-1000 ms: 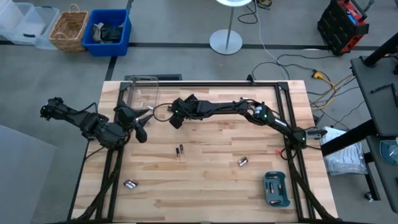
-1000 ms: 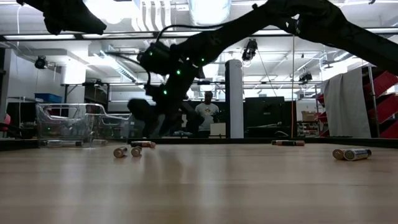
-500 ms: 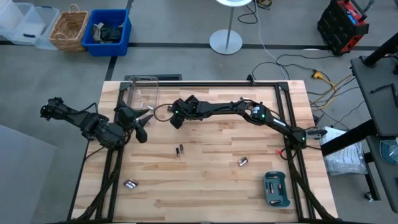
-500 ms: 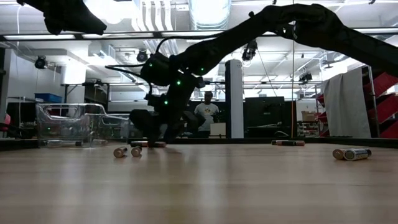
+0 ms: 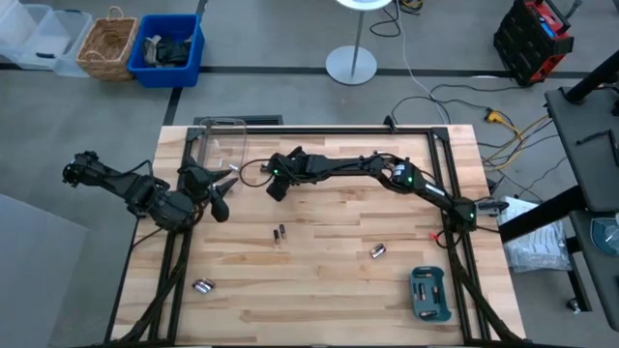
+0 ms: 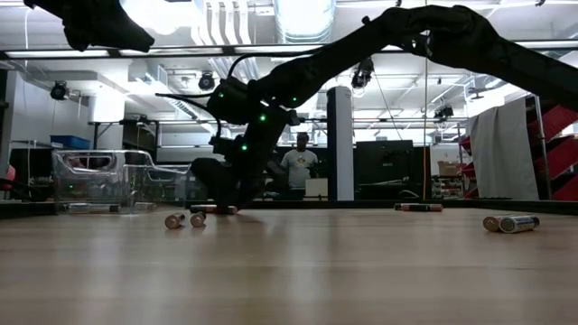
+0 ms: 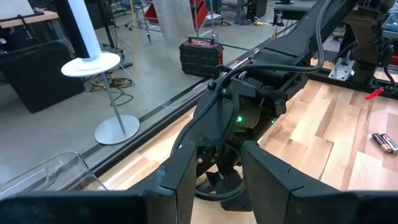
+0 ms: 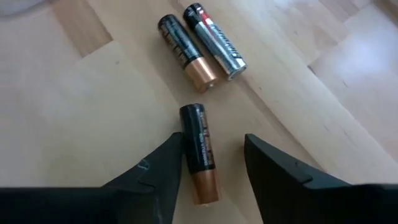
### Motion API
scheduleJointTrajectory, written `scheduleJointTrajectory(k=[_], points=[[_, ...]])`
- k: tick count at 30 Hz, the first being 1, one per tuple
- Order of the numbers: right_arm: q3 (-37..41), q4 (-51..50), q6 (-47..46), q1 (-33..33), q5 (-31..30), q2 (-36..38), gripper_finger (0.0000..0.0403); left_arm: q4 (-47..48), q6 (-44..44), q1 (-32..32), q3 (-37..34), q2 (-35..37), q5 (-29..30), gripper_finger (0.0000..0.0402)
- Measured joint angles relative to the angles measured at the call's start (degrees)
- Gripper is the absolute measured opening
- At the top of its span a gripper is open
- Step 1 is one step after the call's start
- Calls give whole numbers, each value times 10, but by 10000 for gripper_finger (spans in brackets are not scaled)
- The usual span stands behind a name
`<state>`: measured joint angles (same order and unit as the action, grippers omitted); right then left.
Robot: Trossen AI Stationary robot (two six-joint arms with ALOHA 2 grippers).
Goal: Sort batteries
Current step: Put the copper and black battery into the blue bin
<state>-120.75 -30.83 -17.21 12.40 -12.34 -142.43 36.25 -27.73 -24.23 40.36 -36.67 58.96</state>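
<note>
The right gripper (image 8: 208, 168) is reaching down for a pickup, fingers spread around a dark, copper-tipped cell (image 8: 199, 152) lying flat on the table (image 5: 329, 290) between them; next it looks to need a small descent, then a squeeze; two more cells (image 8: 199, 46) are lying just beyond; the left gripper (image 5: 221, 203) is waiting near the clear box (image 5: 222, 140), fingers parted.

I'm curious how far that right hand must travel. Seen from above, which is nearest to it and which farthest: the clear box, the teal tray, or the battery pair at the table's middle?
1. Clear box, left of the right hand.
2. Middle battery pair, below it.
3. Teal tray, bottom right corner.
</note>
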Motion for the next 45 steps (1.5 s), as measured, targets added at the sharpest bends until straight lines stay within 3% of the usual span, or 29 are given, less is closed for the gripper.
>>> scheduleJointTrajectory(k=[15, 26, 36, 42, 45], points=[[3, -18, 45, -3, 24, 1, 47, 8, 0, 0, 0, -1, 0, 109], [6, -39, 74, -3, 46, 23, 46, 9, 0, 0, 0, -11, 0, 109], [-27, -231, 123, -7, 64, 123, 46, 9, 0, 0, 0, -13, 0, 109], [-25, -354, 172, -22, 157, 199, 40, 8, 0, 0, 0, -14, 0, 109], [-17, -439, 163, -35, 163, 238, 43, 8, 0, 0, 0, -15, 0, 109]])
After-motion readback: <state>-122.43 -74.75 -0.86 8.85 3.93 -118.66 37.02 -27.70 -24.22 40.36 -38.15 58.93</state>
